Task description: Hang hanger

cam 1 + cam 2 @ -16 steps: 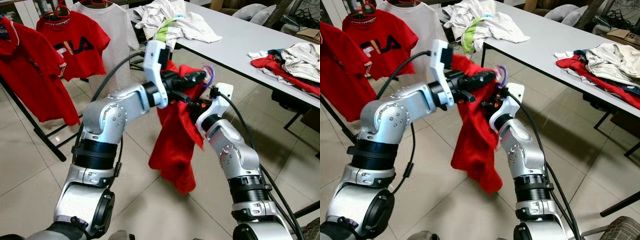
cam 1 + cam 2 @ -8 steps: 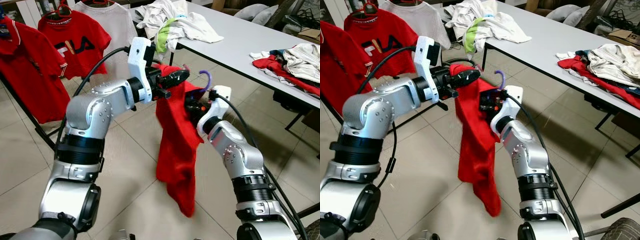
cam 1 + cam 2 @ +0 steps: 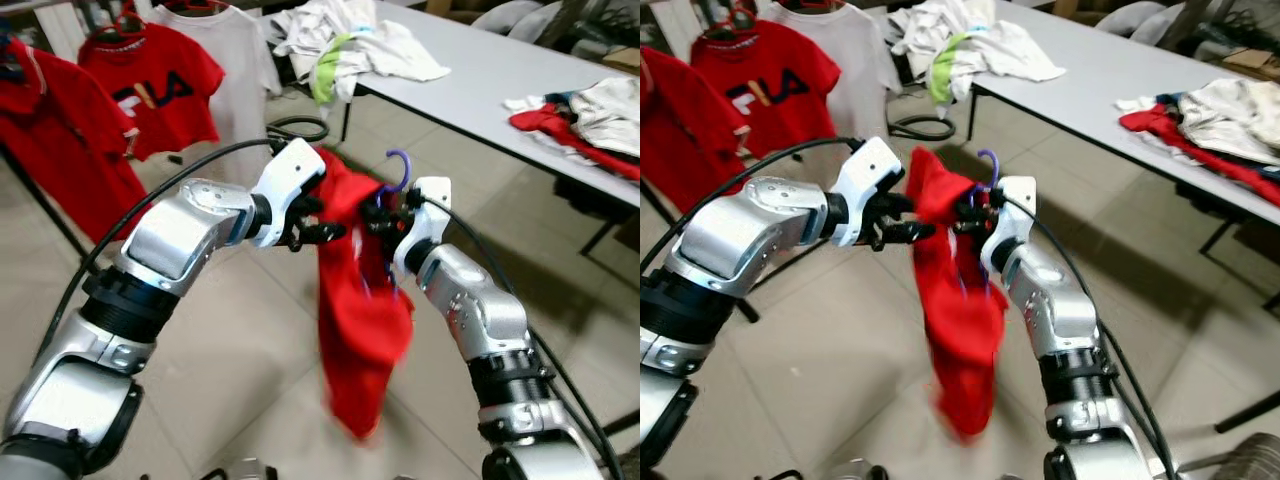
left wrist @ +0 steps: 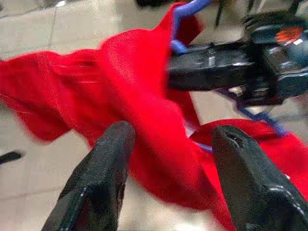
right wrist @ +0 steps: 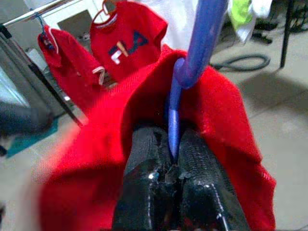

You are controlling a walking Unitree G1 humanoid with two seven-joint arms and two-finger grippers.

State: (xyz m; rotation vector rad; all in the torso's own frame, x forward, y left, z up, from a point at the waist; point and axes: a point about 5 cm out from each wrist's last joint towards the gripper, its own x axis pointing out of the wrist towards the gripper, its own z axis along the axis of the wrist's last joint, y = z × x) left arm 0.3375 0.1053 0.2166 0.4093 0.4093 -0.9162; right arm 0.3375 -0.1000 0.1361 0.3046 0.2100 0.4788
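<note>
A red shirt (image 3: 362, 305) hangs on a purple hanger (image 3: 399, 166) in front of me, above the tiled floor. My right gripper (image 3: 378, 212) is shut on the hanger's stem just under the hook, and its fingers (image 5: 144, 159) pinch the stem with red cloth bunched around them. To the left of the shirt's top, my left gripper (image 3: 318, 220) stands open. In the left wrist view its two fingers (image 4: 101, 187) stand wide apart, with the red cloth (image 4: 134, 96) just beyond them.
A clothes rack at the back left holds a red FILA shirt (image 3: 150, 90), another red shirt (image 3: 60, 150) and a white shirt (image 3: 238, 60). A white table (image 3: 480, 70) on the right carries clothes piles (image 3: 350, 40). A hose (image 3: 300, 127) lies on the floor.
My left gripper has let go of the shirt's top, dropped lower and opened. The shirt now hangs from the hanger in the right gripper, which has barely moved.
</note>
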